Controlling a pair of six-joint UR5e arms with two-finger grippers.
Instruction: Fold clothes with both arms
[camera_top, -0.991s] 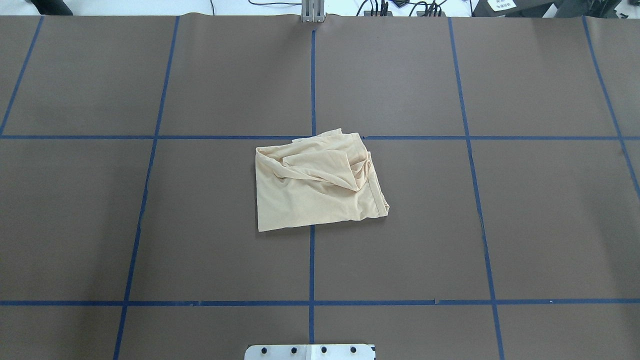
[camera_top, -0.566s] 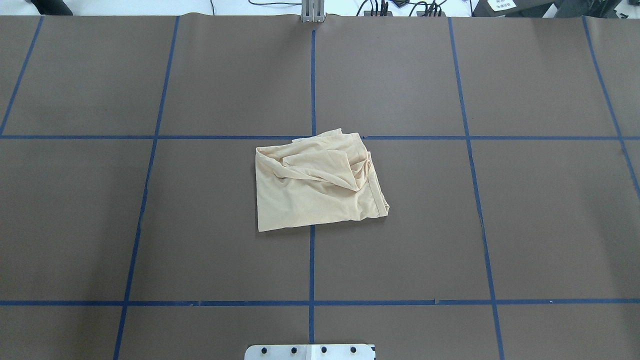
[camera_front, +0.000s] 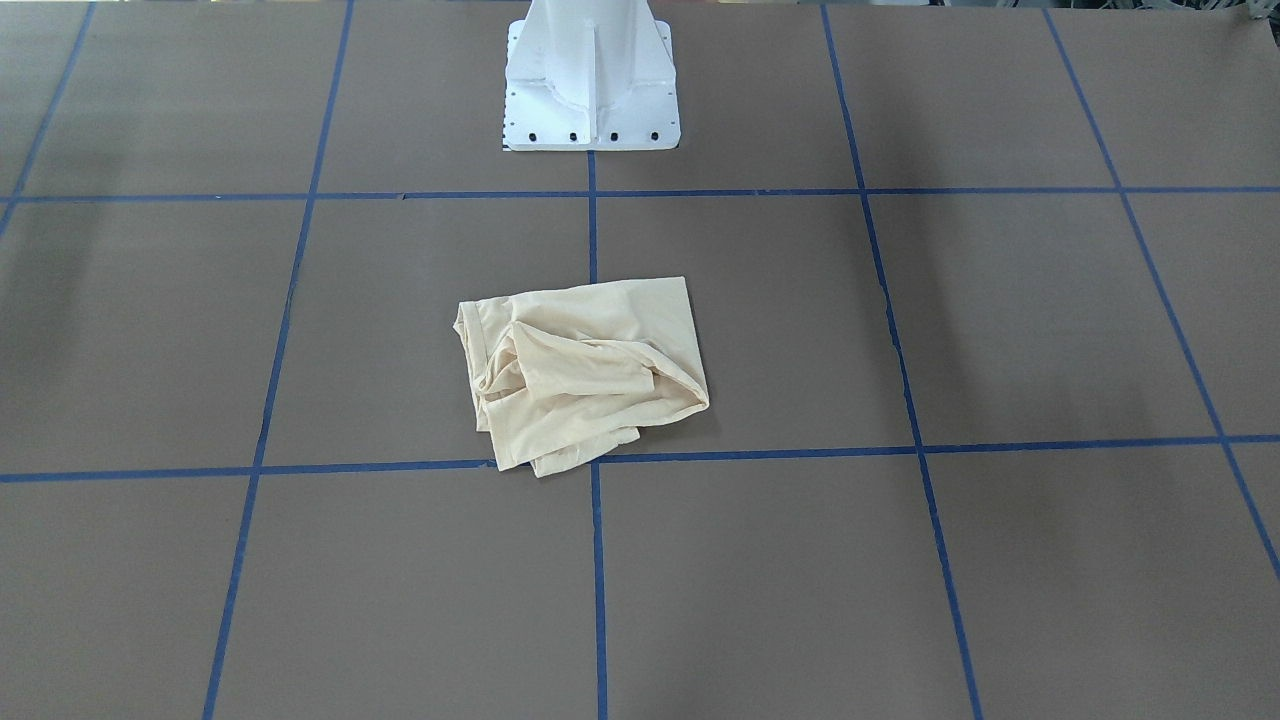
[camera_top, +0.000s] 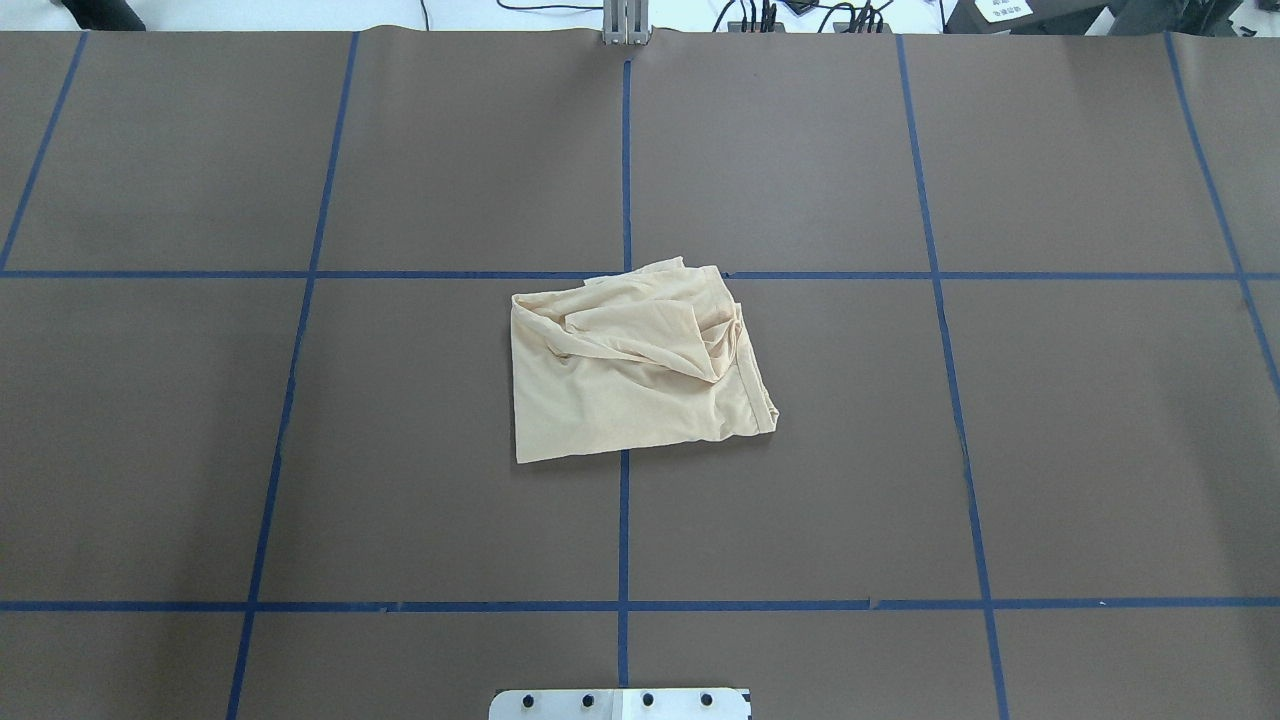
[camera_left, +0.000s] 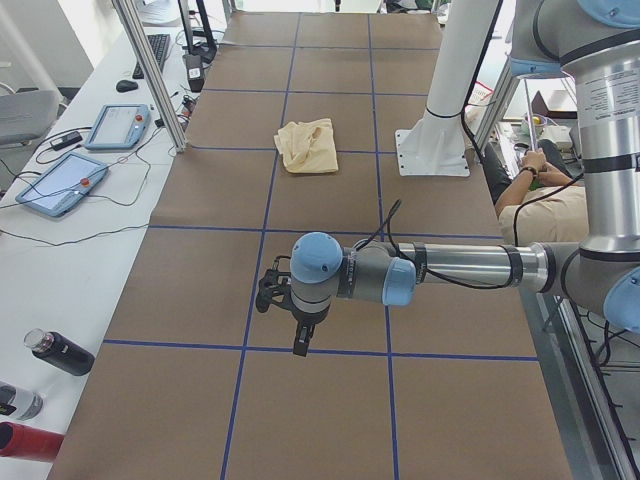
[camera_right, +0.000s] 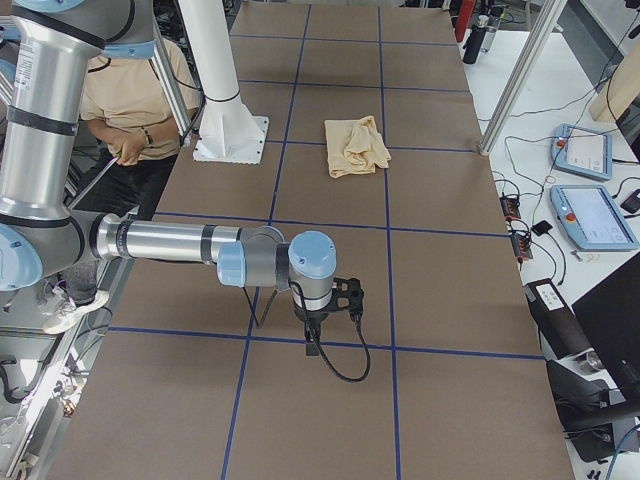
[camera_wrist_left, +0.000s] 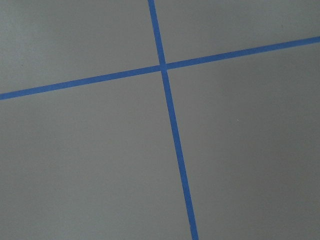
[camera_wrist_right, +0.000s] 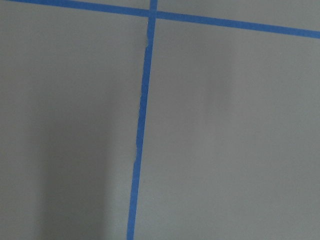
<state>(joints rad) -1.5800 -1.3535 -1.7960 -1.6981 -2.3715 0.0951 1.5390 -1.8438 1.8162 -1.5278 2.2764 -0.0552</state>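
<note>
Neither the left gripper nor the right gripper appears outside the side views, so I cannot tell whether their jaws stand wide or narrow. Each hangs over bare surface, well apart from the shirt. The brown table is marked into squares by blue tape lines. The left arm and the right arm reach out level over opposite ends of it. The white pedestal stands at the robot's edge. The cream T-shirt lies near the table's middle across the centre tape line, a rumpled, roughly square bundle. What seems to be a hemmed edge runs along its side toward the robot's right.
</note>
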